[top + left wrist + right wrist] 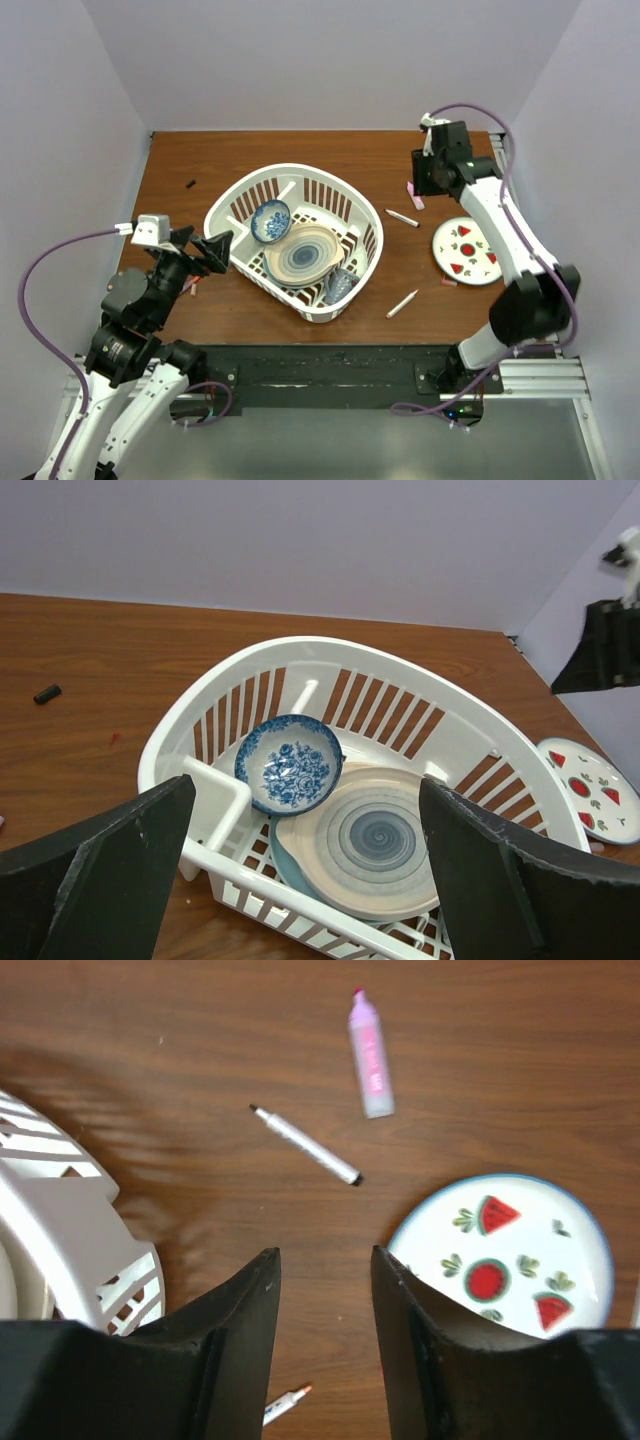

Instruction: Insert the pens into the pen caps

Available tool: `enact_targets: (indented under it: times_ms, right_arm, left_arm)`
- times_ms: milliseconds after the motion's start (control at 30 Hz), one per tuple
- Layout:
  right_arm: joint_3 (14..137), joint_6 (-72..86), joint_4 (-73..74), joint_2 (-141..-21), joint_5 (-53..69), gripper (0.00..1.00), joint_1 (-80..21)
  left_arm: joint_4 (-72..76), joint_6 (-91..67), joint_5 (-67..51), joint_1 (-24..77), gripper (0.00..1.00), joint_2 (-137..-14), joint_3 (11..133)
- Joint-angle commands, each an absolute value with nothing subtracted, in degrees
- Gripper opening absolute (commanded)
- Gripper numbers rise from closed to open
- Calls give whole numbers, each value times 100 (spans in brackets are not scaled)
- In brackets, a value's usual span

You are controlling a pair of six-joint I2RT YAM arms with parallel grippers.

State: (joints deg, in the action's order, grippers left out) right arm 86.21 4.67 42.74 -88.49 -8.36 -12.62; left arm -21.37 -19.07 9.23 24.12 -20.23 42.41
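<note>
The right gripper (325, 1330) hangs over the brown wooden table (150, 1020) with its two black fingers (240, 1340) a narrow way apart and only bare wood between them. Just ahead of its tips a slim white pen with black ends (305, 1147) lies slanted. Farther ahead is a pale pink pen with a darker pink tip (370, 1055); both are flat on the table and apart from each other. Back in the gap between the fingers, a white pen with an orange tip (285, 1403) shows only in part. A round white plate painted with watermelon slices (500, 1260) sits beside one finger, and a white slatted plastic basket (70, 1230) beside the other. The left gripper (305, 880) has its jaws spread wide, holding nothing, and faces the basket's near rim. Beyond its fingers, inside the basket, are a small blue floral bowl (288, 763) and a cream plate with a blue-grey swirl (375, 840). A short black pen cap (47, 693) lies alone on the table, well off to this gripper's left
</note>
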Motion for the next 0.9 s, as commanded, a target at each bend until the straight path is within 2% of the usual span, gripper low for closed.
enact_targets:
  times_ms: [0, 100, 333, 533, 867]
  right_arm:
    - [9000, -156, 4193, -9631, -18, 44, -1151]
    - [9132, -439, 3991, -9931, 316, 46, -1143]
    - [9430, -914, 4017, -11020, -237, 44, -1107]
    - [9404, -1063, 3516, -11346, -79, 42, -1099]
    - [9413, -1116, 3560, -11847, -18, 41, -1107]
  left_arm:
    - [-1881, -1951, 853, 2391, 99, -2021, 4289]
    - [-2003, -1986, 922, 2391, 99, -2048, 4421]
    - [-2048, -2426, 721, 2391, 99, -1881, 4447]
    - [-2092, -2575, 633, 2391, 98, -1714, 4561]
    - [-2118, -2583, 703, 2391, 98, -1644, 4737]
